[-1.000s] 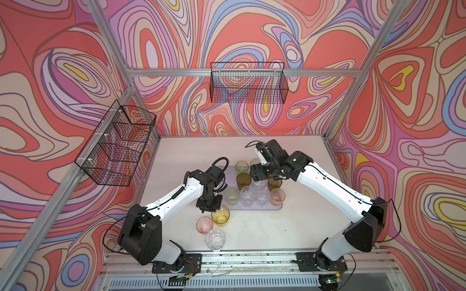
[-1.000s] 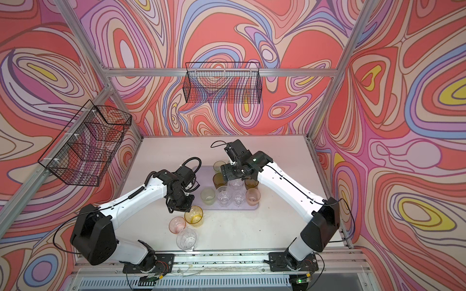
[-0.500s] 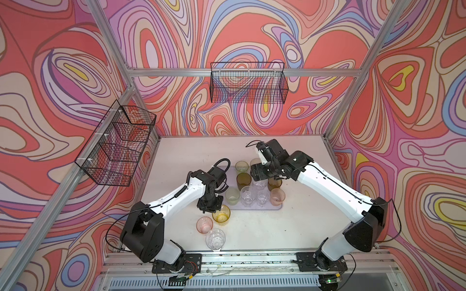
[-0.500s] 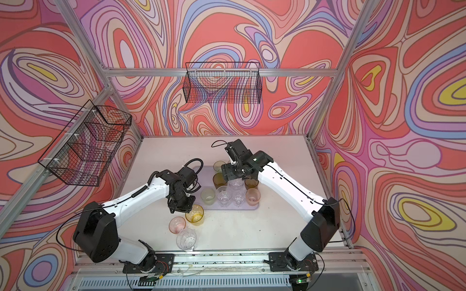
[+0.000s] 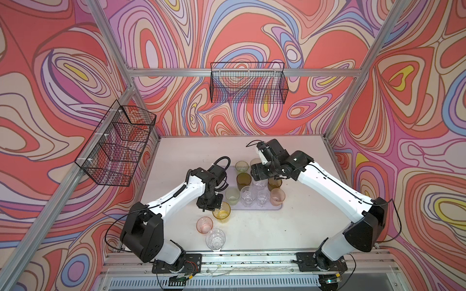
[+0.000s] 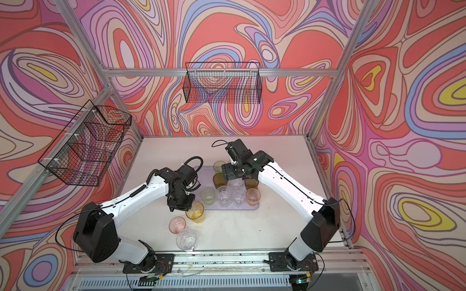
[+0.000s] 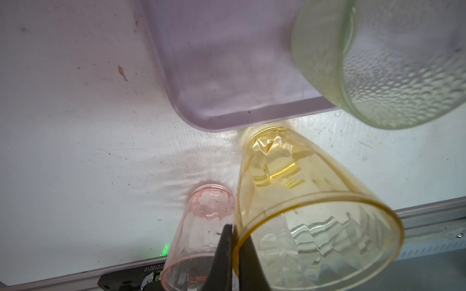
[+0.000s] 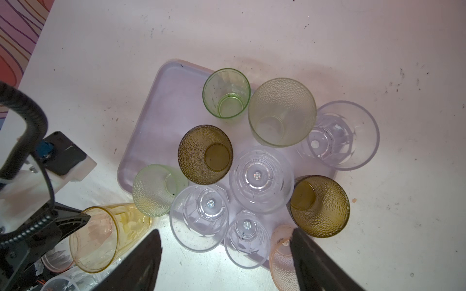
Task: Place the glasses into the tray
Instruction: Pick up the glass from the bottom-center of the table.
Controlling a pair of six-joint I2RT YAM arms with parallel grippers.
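1. The tray (image 8: 156, 121) sits mid-table, and most of the glasses are already standing in it. I count ten from the right wrist cam: clear, pale green, olive and one pinkish one, all bunched toward one end. The other end is bare.
2. Three glasses are outside it, on the table (image 5: 290, 226) on the side nearest the arm bases. The amber glass (image 5: 222, 212) is just off the tray's near-left corner. A pink glass (image 5: 204, 225) is just beside it, and a clear glass (image 5: 215, 239) is a bit closer to the rail.
3. The left gripper (image 7: 234, 241) has pinched down on the amber glass. On the left wrist cam the rim wall is sandwiched between the two black fingers (image 7: 224, 241), one inside the cup and one outside. Its base is right by the tray's edge. I honestly can't tell if it's off the table or not.
4. The right gripper (image 8: 224, 234) hangs over the packed end of the tray. Its jaws are spread wide with nothing in them, and the glasses are all below it.
5. Further out there are two black wire baskets, one on the back wall (image 5: 248, 83) and one on the left side (image 5: 118, 143).
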